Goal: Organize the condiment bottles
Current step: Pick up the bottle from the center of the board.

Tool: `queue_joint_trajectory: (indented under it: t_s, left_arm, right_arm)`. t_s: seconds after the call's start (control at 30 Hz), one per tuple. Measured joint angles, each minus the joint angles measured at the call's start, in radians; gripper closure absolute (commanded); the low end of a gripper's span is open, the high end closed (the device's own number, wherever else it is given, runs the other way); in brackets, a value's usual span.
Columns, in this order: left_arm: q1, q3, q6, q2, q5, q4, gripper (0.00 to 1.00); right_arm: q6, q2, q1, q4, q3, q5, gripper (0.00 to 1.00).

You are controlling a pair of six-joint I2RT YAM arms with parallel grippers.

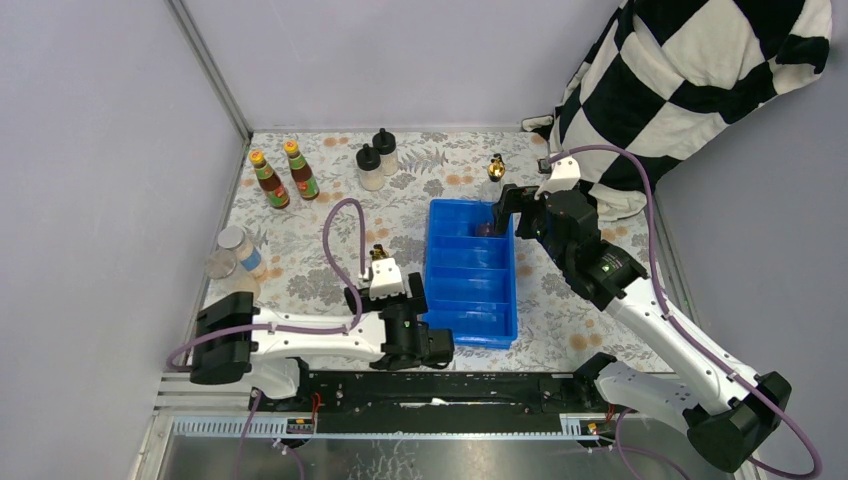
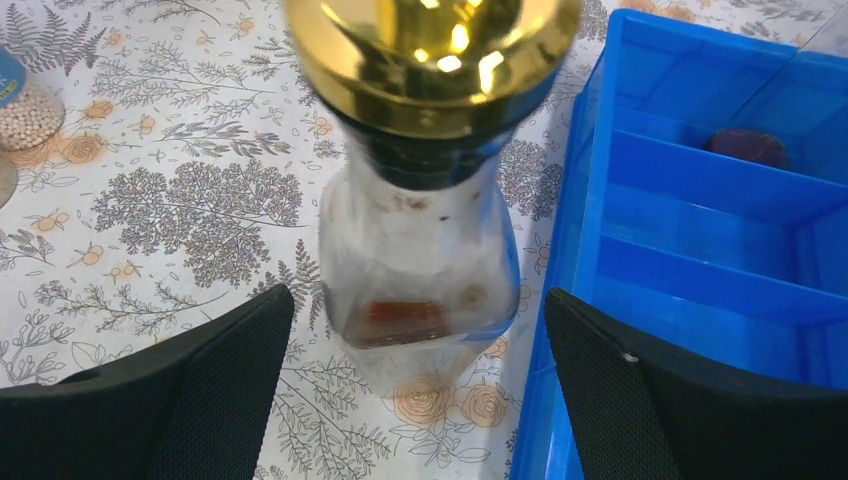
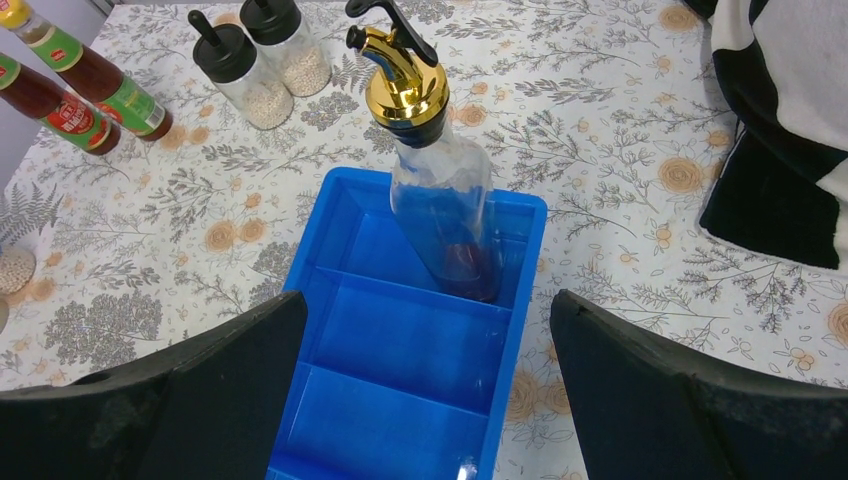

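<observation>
Blue tray (image 1: 470,295), with the left gripper (image 2: 417,300) and right gripper (image 3: 425,310) both spread wide and holding nothing.
The tray lies just right of the left gripper and below the right one. One gold-spouted bottle (image 2: 420,250) stands on the tablecloth (image 2: 180,200) between the left fingers, untouched. A second gold-spouted bottle (image 3: 445,200) stands in the tray's far compartment, just ahead of the right fingers.

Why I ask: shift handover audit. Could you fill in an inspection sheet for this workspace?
Surface: floral tablecloth, flat.
Job's things: one gold-spouted bottle stands in the blue tray's far compartment; second bottle stands on the cloth left of it; sauce bottles, black-capped bottles and jars outside the tray.
Clutter: checked fabric at far right corner.
Grippers: left gripper open astride second bottle, not touching; right gripper open over the tray's far end.
Cables: purple cables loop off both arms.
Surroundings: grey walls.
</observation>
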Motion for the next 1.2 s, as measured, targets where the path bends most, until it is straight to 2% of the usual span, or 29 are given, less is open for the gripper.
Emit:
queue_joint_trajectory:
  t_s: [0.37,0.57,0.83,0.9,1.03,1.2]
  left_arm:
    - [0.071,-0.036,0.046,0.080,-0.007,0.112,0.04]
    - [0.126,-0.109,0.142,0.040,-0.007,0.229,0.23]
    - [0.180,-0.186,0.404,-0.021,0.011,0.513,0.36]
    - [0.183,-0.187,0.447,-0.016,0.015,0.547,0.38]
    - [0.191,-0.185,0.492,0.003,0.000,0.592,0.49]
    - [0.201,-0.186,0.524,0.008,-0.004,0.626,0.54]
  right_arm:
    - [0.000,-0.002,0.000,0.000,0.000,0.000,0.00]
    - [0.000,0.000,0.000,0.000,0.000,-0.008,0.00]
    - [0.000,0.019,0.000,0.000,0.000,-0.018,0.00]
    - [-0.001,0.025,0.000,0.000,0.000,-0.018,0.00]
    - [-0.001,0.034,0.000,0.001,0.000,-0.018,0.01]
    - [-0.001,0.042,0.000,0.001,0.000,-0.018,0.00]
